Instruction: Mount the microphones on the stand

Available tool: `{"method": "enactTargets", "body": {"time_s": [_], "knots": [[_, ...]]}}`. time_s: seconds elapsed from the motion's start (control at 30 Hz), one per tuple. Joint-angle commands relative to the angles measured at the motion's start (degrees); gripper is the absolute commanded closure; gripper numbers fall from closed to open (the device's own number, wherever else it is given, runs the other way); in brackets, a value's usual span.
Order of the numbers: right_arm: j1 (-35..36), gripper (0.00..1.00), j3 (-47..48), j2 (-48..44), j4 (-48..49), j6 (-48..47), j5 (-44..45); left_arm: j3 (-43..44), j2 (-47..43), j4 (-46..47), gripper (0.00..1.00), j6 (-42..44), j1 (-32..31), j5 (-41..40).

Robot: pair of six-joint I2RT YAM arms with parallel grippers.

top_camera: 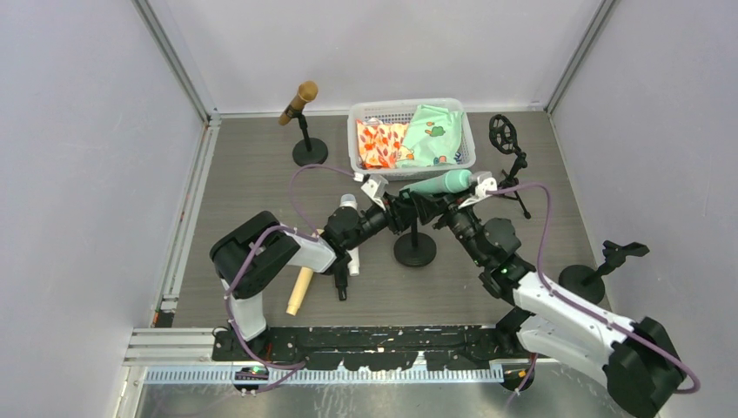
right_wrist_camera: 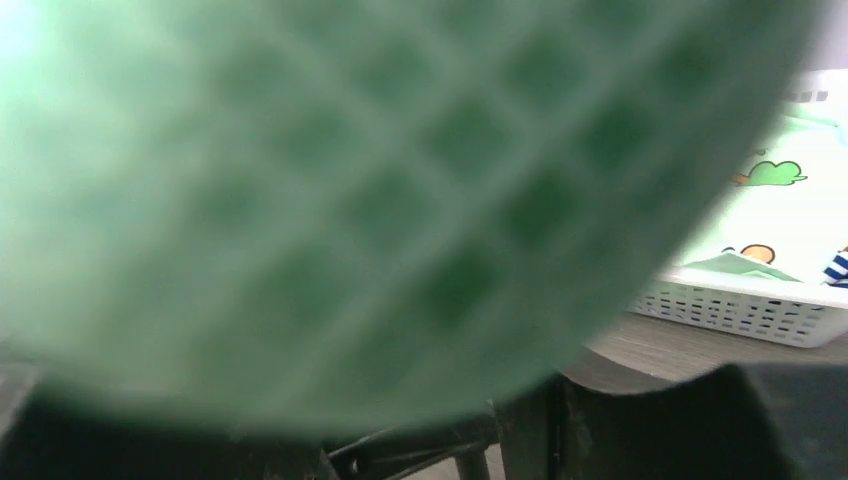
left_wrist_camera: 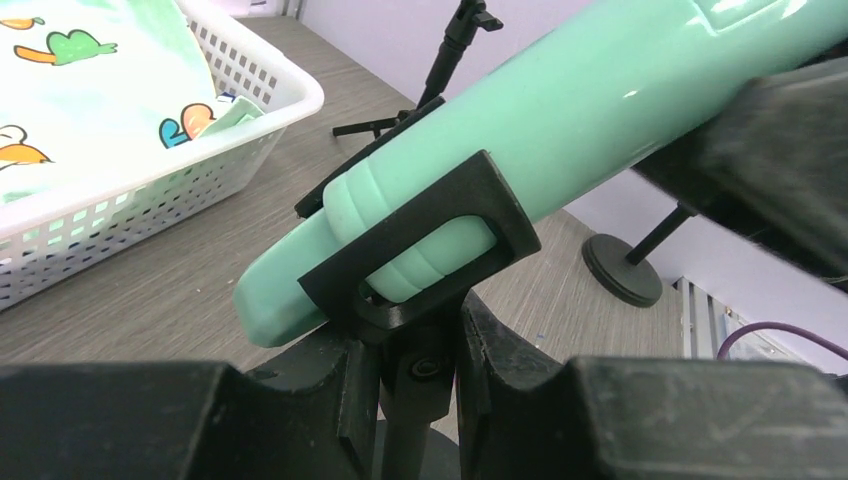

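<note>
Seeing green microphone (top_camera: 444, 182) mid-table, seated in clip (left_wrist_camera: 400, 230) of centre stand (top_camera: 414, 248), head toward 2 o'clock, tail poking out toward 8. Pinching that stand just under clip with left gripper (top_camera: 399, 212), a finger on either side. Right gripper (top_camera: 439, 207) opening, blurred mesh head filling its camera; basket (top_camera: 355, 144) at 12 o'clock.

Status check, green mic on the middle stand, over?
Status: left tool shut on centre stand, just under the clip; right tool opening by green microphone, tail end through the clip; basket behind, touching neither.
</note>
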Motion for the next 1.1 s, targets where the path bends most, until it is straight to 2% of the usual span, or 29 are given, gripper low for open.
{"method": "enactTargets", "body": {"time_s": [0.0, 0.1, 0.3, 0.43, 0.6, 0.83, 1.07], "knots": [[0.66, 0.39, 4.57, -9.51, -14.19, -2.11, 0.65, -0.27, -3.75, 7.79, 1.00, 3.61, 0.12, -1.03], [0.64, 0.31, 7.24, -14.89, -22.13, -2.47, 0.64, -0.66, -3.58, 7.76, 1.00, 4.63, 0.42, -1.09], [0.62, 0.30, 16.99, -19.98, -44.69, -0.27, 5.10, -0.76, -3.99, 7.59, 1.00, 7.69, 1.28, 1.56], [0.64, 0.30, 25.24, -18.68, -58.10, 1.52, 4.09, -0.59, -4.29, 7.58, 1.00, 8.89, 2.41, 5.33], [0.58, 0.30, 36.98, -12.25, -73.50, 4.37, 2.98, -0.71, -4.49, 7.58, 1.00, 9.61, 3.57, 9.39], [-0.38, 0.30, 48.48, -4.02, -84.47, 7.07, -2.44, -1.36, -4.66, 7.58, 1.00, 10.06, 4.08, 11.45], [-3.23, 0.31, 51.59, 0.60, -87.66, 8.54, -9.44, -2.14, -4.97, 7.58, 1.00, 10.64, 4.08, 11.81]]}}
